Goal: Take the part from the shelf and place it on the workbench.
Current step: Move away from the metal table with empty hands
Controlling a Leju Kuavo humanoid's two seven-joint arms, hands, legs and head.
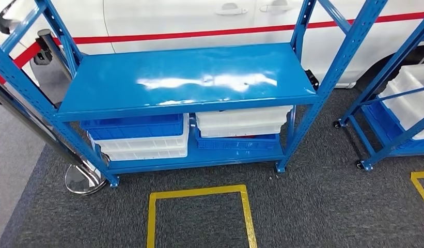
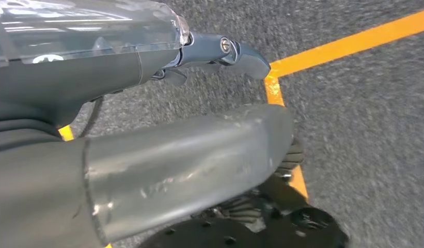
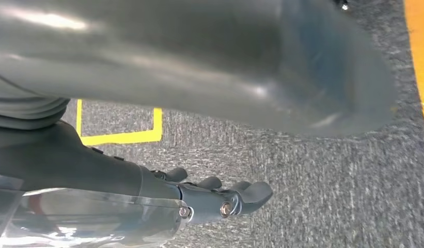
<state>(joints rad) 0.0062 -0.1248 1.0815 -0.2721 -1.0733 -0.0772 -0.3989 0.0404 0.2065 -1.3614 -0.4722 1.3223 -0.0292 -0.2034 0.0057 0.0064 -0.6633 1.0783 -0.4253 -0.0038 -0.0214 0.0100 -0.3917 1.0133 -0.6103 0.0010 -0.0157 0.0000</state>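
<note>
1. Take the blue metal shelf rack as your landmark. Its glossy upper deck carries nothing that the head view shows, so no part lies there.
2. Under that deck, on the rack's lower level, sit stacked plastic bins: a blue bin on a white bin toward one end, and a white bin on a blue bin toward the other. Whatever you are to fetch is probably inside one of them; their contents are hidden, so you cannot yet tell which.
3. Your left robot hand hangs over the grey carpet by a yellow floor marking in front of the rack. Its fingers are loosely apart and hold nothing.
4. Your right robot hand hangs likewise over the carpet, fingers lightly curved but apart, holding nothing.
5. The part cannot be seen, so its weight and stiffness cannot be judged. If a whole bin must come out, expect smooth, slightly slippery plastic; take it by the rim lips at both ends.
6. Behind the rack stands a white car body with a red barrier belt in front of it; a second blue rack stands beside your landmark.
</note>
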